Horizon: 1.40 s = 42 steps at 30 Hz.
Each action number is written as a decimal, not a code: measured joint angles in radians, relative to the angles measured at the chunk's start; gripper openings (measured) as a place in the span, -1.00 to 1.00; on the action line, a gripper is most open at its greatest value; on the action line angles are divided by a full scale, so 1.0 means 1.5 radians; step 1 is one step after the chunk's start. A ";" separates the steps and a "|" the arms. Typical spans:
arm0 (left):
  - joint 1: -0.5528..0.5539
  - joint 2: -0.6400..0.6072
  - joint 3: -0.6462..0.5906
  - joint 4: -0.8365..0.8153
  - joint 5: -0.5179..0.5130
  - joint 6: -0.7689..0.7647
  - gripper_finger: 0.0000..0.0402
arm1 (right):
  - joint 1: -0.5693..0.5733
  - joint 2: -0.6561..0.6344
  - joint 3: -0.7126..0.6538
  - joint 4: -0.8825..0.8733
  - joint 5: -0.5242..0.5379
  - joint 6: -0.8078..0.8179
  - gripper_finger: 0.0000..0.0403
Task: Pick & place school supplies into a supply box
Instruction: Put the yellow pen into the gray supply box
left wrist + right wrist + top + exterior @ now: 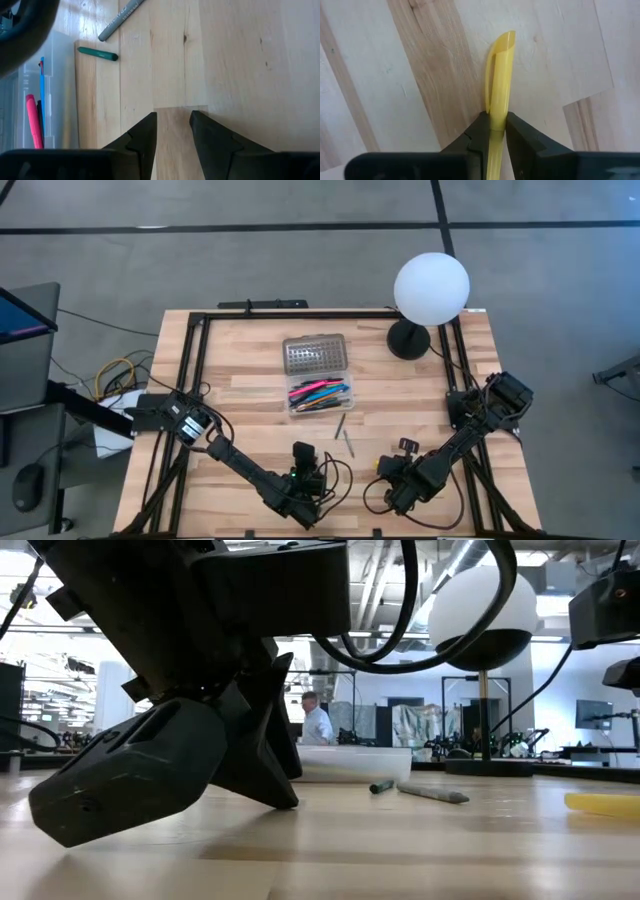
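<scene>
The supply box (318, 395) lies open at the table's middle. Pink, blue and dark pens are in its clear tray, and its grey dotted lid (315, 353) lies flat on the far side. A grey marker (340, 425) and a short green pen (350, 444) lie on the wood just near of the box. My left gripper (172, 116) stands open, low over bare wood near of those two, with nothing between its fingers. My right gripper (494, 117) is at the near right, shut on a yellow pen (501, 75). My right gripper pinches the yellow pen's barrel (497, 112) between its two fingers, which lie across the pen. The fingers come steeply from above. The clipped end reaches out past the fingertips. The pen (600, 803) lies level on the table.
A lamp with a white globe (431, 288) on a black base (408, 340) stands at the far right corner. Black frame rails (195, 350) run along the table's sides. Bare wood lies between the two grippers and near of the box.
</scene>
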 joint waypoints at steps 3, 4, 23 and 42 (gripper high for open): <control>0.000 0.000 0.000 0.000 0.000 0.000 -0.40 | 0.000 0.000 0.000 0.000 0.002 0.000 -0.78; 0.000 0.000 0.000 0.000 0.000 0.000 -0.40 | 0.000 0.000 0.000 0.000 0.003 0.000 -0.78; -0.007 0.000 0.001 -0.032 0.002 -0.078 -0.39 | -0.003 0.004 -0.002 0.026 0.198 -0.242 -0.86; -0.129 0.003 -0.002 -0.314 0.059 -0.421 -0.39 | -0.117 0.002 -0.001 0.135 0.517 -0.521 -0.89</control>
